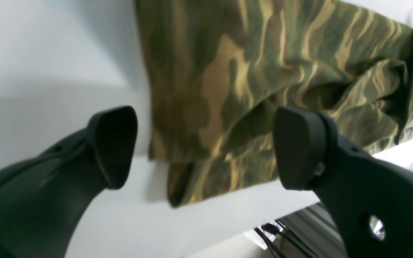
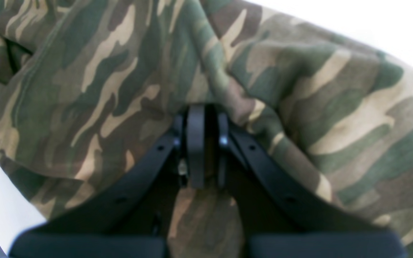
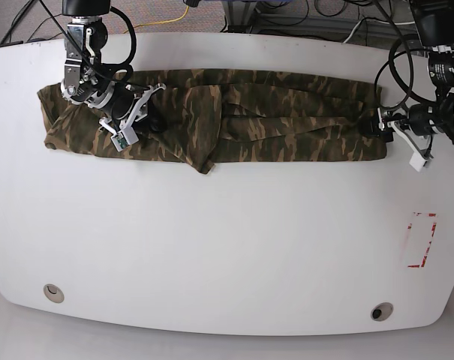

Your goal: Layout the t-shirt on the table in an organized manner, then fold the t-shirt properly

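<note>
Counter point(image 3: 227, 255): white, glossy, rounded corners; round hole near each near corner; red rectangular outline point(image 3: 420, 240) toward right edge. T-shirt point(image 3: 287, 127): camouflage, stretched as long crumpled band parallel to far edge, spanning most of width. Right tool point(image 3: 153, 120): on cloth near band's left end, closed, fabric bunched around it. Left tool point(image 3: 378, 124): at band's right end, by right edge. Cables beyond far edge.

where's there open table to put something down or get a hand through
The table is bare across the whole near half, from the t-shirt down to the two holes, left of the red mark. A thin bare strip runs behind the shirt. Crowded at both shirt ends: the right gripper pinches cloth, the left gripper is open.
</note>
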Motion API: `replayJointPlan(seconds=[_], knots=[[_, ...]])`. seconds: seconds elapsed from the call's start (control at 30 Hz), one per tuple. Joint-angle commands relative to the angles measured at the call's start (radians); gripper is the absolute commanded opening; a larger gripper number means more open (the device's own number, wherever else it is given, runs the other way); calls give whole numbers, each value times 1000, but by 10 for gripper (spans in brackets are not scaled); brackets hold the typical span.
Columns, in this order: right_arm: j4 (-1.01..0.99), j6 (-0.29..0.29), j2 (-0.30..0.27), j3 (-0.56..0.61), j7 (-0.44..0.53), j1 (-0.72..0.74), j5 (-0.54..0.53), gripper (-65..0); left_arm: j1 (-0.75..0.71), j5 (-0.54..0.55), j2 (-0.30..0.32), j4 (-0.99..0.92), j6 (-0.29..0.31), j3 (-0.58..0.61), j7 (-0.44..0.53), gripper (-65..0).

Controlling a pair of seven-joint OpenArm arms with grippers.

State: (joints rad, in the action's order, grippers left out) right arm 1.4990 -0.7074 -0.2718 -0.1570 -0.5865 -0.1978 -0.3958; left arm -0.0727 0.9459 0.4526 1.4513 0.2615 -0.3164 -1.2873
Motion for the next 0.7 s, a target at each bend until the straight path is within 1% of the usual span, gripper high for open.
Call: replayJointPlan(seconds=[0.0, 0.23, 0.5, 0.6, 0.67], knots=[[4, 9, -13, -3, -48, -4, 42, -606, 6, 14, 19, 7, 3, 9, 15, -90], [4, 9, -13, -5, -48, -4, 42, -606, 9, 15, 19, -108, 5, 15, 48, -90], [4, 9, -13, -5, -48, -4, 41, -606, 6, 14, 19, -136, 89, 15, 51, -90], [4, 9, -13, -5, -48, -4, 41, -606, 4, 15, 18, -134, 101, 16, 48, -93], [4, 9, -13, -5, -48, -4, 41, -606, 3, 17, 16, -133, 101, 18, 48, -110]])
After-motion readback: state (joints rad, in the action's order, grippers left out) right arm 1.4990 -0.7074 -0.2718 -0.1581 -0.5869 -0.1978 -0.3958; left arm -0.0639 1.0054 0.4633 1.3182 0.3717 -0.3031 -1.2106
